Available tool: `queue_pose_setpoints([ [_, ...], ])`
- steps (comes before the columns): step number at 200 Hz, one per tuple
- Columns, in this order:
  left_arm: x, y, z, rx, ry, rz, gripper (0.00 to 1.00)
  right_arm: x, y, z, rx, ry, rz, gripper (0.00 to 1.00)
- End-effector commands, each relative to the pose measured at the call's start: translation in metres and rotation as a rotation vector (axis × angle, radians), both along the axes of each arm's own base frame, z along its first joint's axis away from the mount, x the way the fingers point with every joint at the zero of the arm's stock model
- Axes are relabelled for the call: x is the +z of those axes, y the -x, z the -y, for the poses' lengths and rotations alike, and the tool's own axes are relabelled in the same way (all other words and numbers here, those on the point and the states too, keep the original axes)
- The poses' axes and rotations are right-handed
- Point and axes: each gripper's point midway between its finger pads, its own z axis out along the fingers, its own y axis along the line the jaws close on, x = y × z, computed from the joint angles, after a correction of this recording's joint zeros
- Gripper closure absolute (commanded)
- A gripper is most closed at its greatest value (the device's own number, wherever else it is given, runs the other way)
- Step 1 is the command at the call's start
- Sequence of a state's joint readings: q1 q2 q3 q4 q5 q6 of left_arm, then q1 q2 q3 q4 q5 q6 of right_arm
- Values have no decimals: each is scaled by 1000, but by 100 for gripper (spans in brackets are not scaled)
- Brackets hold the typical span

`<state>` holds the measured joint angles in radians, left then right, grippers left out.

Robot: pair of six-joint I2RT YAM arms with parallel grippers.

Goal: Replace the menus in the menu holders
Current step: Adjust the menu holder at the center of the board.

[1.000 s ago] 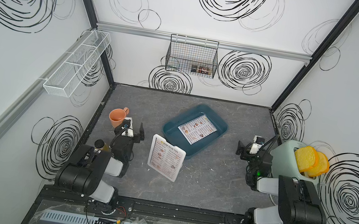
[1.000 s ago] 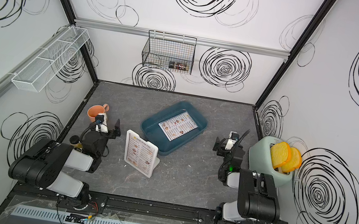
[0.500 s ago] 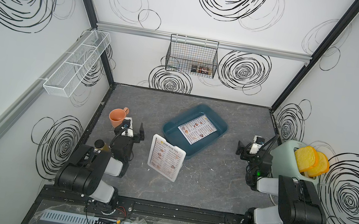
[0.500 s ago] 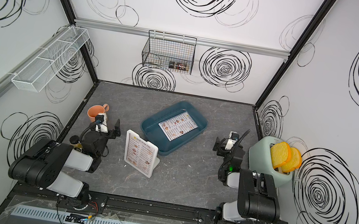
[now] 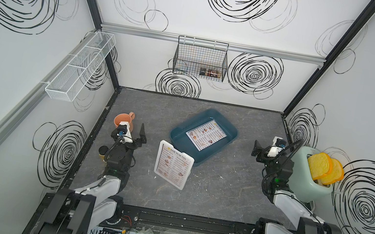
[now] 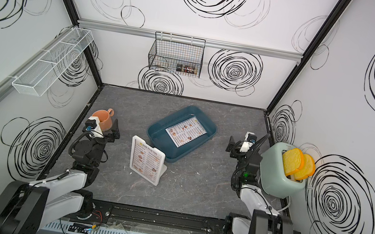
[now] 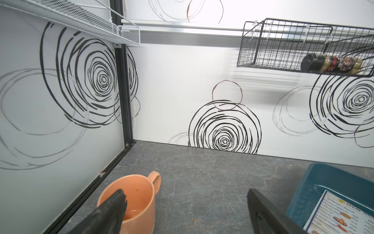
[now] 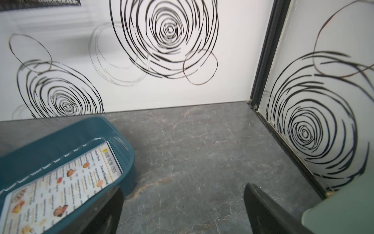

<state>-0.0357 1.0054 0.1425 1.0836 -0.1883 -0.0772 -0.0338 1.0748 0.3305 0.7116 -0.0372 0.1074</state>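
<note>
both of your grippers are spread wide and hold nothing: the left gripper (image 7: 185, 193) and the right gripper (image 8: 182, 188).

the main risk is the menu holder (image 5: 180, 186). it stands upright off to the right of the left gripper, well apart from the right gripper on its left side. it looks light, so if you tug its menu (image 5: 173, 164) without bracing the frame, i judge the whole stand drags or tips. the left gripper sits just beside the orange mug (image 7: 141, 194). i cannot tell whether they touch, and a fast swing toward the holder could knock the mug over. the toaster (image 5: 305, 178) crowds the right gripper's outer side the same way.

the second menu (image 5: 206, 136) lies flat in the teal tray (image 5: 207, 117), ahead and left of the right gripper. its glossy sheet may slip, and the tray walls leave you little room.

both menus are white laminated sheets headed "dim sum inn", with two text columns and small food photos.
</note>
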Motion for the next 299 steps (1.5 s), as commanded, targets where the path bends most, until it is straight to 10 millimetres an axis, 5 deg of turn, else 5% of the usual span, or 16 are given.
queue_pose_setpoints([
  [1, 2, 0, -7, 10, 105, -68, 4, 7, 9, 14, -53, -141, -56, 3],
  [25, 14, 1, 8, -93, 288, -145, 4, 37, 16, -5, 64, -225, -48, 3],
  [57, 24, 13, 46, -269, 577, -275, 4, 88, 30, -56, 315, -290, 25, 3],
  [108, 22, 58, 71, -297, 754, -502, 1, 133, 67, -171, 694, -143, -73, 2],
  [155, -10, 98, 97, -368, 859, -763, 9, 100, 129, -277, 1063, -12, -300, 1],
  [199, -33, 111, 137, -532, 929, -868, 23, 58, 165, -338, 1244, 72, -429, 14],
  [247, -48, 114, 190, -637, 865, -958, 31, 26, 182, -364, 1280, 78, -534, 29],
  [299, -63, 105, 204, -638, 831, -983, 40, 28, 215, -376, 1424, -17, -585, 39],
])
